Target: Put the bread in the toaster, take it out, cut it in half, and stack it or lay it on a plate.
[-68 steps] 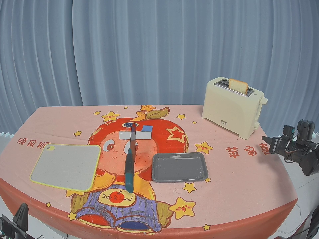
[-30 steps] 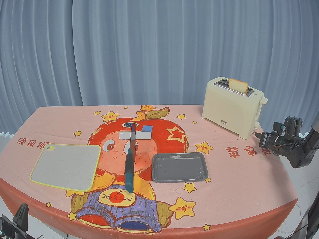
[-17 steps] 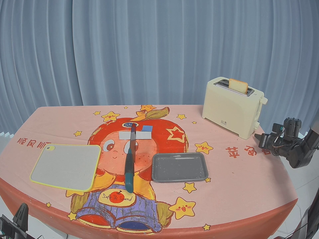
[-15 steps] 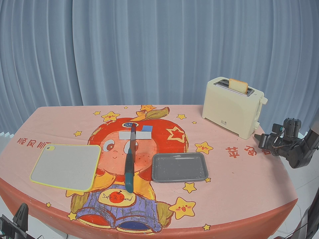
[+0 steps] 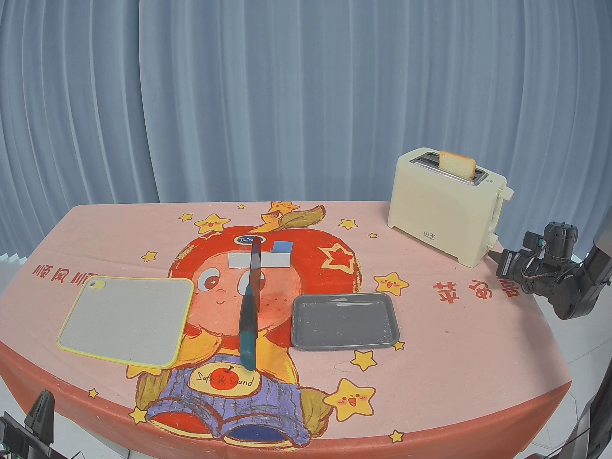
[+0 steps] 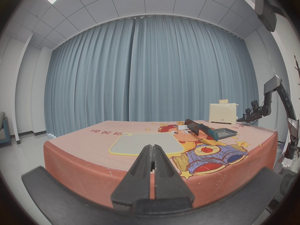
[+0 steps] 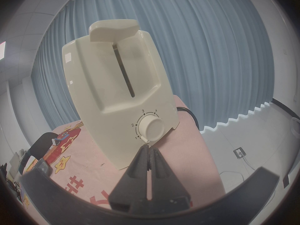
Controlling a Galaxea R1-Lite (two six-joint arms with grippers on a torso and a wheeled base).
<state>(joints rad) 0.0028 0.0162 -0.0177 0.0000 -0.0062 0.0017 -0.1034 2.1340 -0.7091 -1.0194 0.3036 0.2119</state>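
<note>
**Figure. Right gripper at the control end of the toaster.**

The right gripper hung just beside the toaster, at its lever end. Its jaws were pressed together on nothing. The tips pointed at the browning dial, below the lever, which sat at the top of its track. I could not tell from the wrist view whether the tips touched the dial.

The bread stood upright in the toaster's slot, toward the lever end, with its upper part above the slot's rim.

The plate, the knife and the cutting board lay well apart from the toaster. They sat on its side away from the lever and nearer to me, the board farthest of the three. The left gripper waited beyond the board, farther again from the toaster. Its jaws were likewise together and empty.

I judged the slice to be light, thin and dry at the crust, and soft enough inside to crush or crumble under a hard pinch. The exposed top edge was the only place to take hold. I would have opened the jaws across the two flat faces, closed them gently, and drawn the slice straight up along the slot. A tilted pull might have snagged it on the slot's rim. The toaster itself looked light and might have shifted on the cloth if pushed.
</note>
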